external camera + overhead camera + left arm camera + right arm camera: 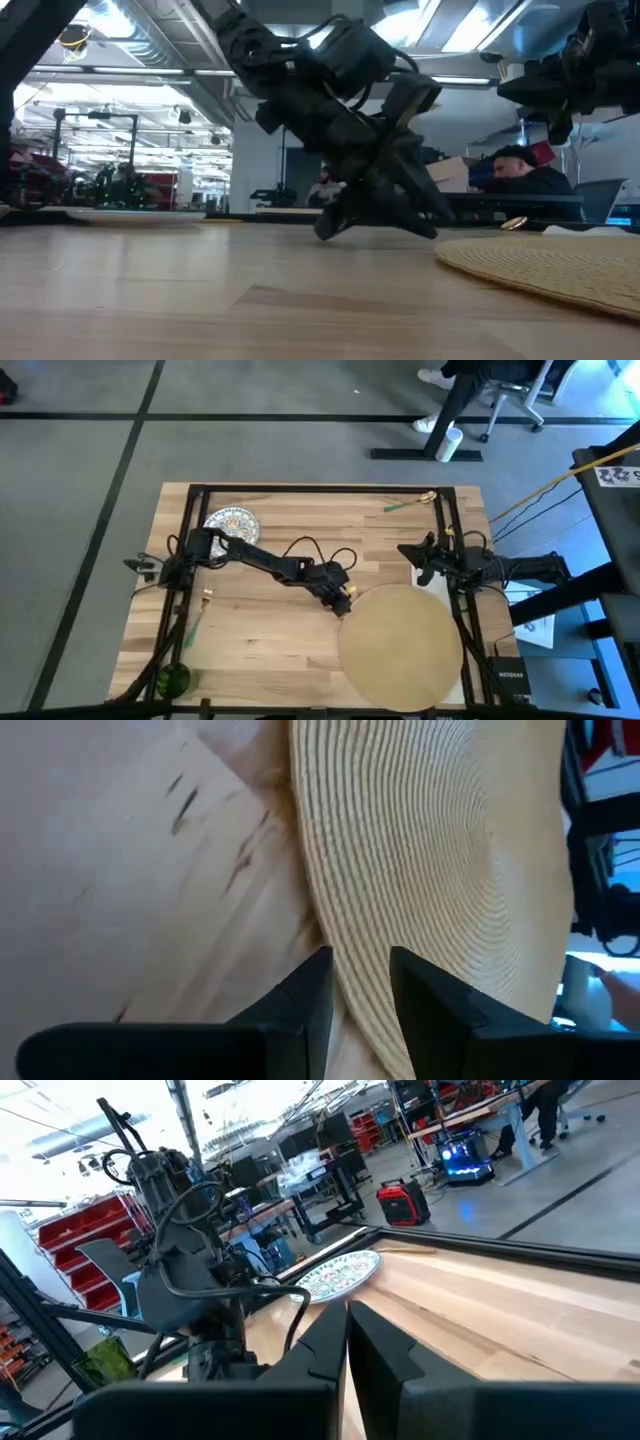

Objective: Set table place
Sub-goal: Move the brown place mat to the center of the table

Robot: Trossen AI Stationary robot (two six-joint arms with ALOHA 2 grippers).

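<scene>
The round tan placemat [400, 647] is lying flat at the near right part of the table [260, 650], its outer edge reaching the table's right side and seeming to overlap a white napkin [456, 695] there. I am working its upper-left rim with the left pincer [342, 603], which is tipped low over the wood; in the left wrist view the woven rim [345, 960] is running into the narrow gap between the two fingers [300, 1000], so I judge I am just taking hold of the edge, though I cannot tell whether the pads are pressing on it. I read this as the step of dragging the placemat to its spot, not yet done. The next move is asking for a firm pinch on the thin rim, then a low, flat pull toward the middle of the table, keeping the mat from folding or slipping out. The right pincer [423, 557] is waiting above the table's right side with fingers nearly closed and holding nothing. The patterned plate [231, 521] is sitting well apart at the far left, a green-handled utensil [405, 503] near the far edge.
</scene>
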